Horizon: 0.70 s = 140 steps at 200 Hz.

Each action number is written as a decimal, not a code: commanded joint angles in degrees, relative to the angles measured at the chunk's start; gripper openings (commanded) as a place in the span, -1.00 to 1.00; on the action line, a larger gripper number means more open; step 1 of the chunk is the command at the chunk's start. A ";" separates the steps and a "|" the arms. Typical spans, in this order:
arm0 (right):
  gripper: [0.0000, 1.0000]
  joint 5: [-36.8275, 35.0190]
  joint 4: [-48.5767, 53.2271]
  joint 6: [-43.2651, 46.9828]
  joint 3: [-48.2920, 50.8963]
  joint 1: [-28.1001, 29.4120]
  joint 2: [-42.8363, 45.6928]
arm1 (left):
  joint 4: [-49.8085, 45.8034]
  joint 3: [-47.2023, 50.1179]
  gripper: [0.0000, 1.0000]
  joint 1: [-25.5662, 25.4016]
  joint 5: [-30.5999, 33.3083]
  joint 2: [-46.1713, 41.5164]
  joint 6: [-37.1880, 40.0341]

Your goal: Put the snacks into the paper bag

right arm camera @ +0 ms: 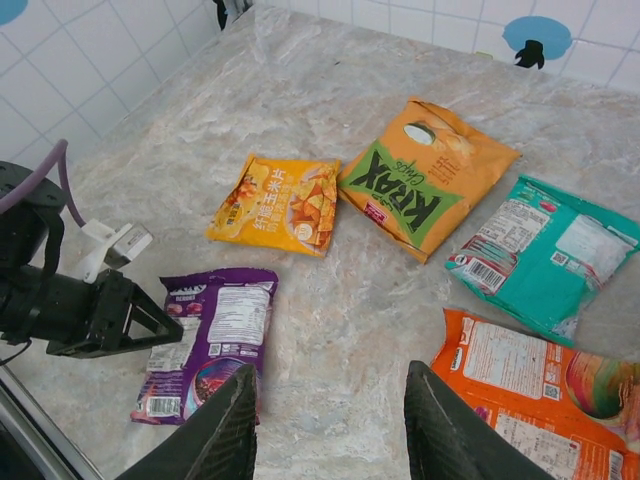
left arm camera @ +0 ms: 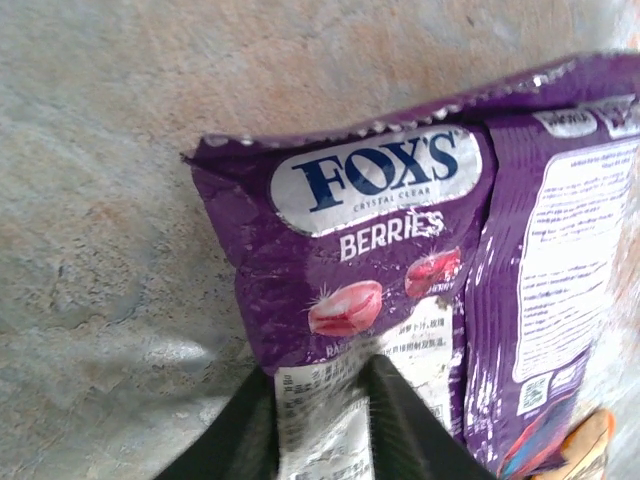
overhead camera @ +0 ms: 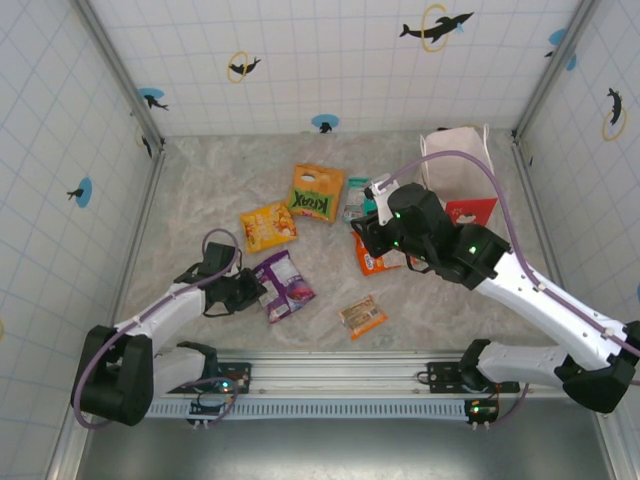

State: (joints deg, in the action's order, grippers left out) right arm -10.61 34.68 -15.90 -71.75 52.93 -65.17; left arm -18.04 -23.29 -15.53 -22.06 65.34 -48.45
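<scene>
left tool [left arm camera: 318, 370] sits low at the near left of the counter [overhead camera: 200, 190]. its 2 black fingers [left arm camera: 245, 430] are pinched in on one end of the purple packet [left arm camera: 380, 260], and a white label strip of the wrapper is caught between them. the rest of that packet lies on the counter just right of the tool, and its "fox's berries" lettering shows in the left wrist view. farther back lies the yellow-orange packet [overhead camera: 268, 226]. right of that and farther still is the orange-green krax packet [overhead camera: 317, 192]. both lie flat, touching at their edges. toward the near edge, right of the purple packet, the small clear wrapped bar [overhead camera: 362, 316] lies alone. the teal packet [right arm camera: 540, 250] lies just right of the krax packet, with the orange packet [right arm camera: 530, 390] just beside it on the near side. right tool [right arm camera: 330, 420] hangs over the middle of the counter by the left edge of the orange packet. its jaws are apart and hold nothing, with bare counter between them. the paper bag [overhead camera: 458, 160] stands at the far right, behind the right arm and well apart from the purple packet.
</scene>
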 commanded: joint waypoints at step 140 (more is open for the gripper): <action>-0.16 2.44 -20.47 -1.56 15.31 0.71 12.36 | -2.01 -13.07 -1.00 -0.62 -9.92 -3.74 19.71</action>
State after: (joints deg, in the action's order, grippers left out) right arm -8.49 20.45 -17.78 -59.46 53.30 -55.11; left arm -21.37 -32.27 -15.68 -27.83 62.72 -35.46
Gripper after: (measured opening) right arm 0.417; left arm 0.043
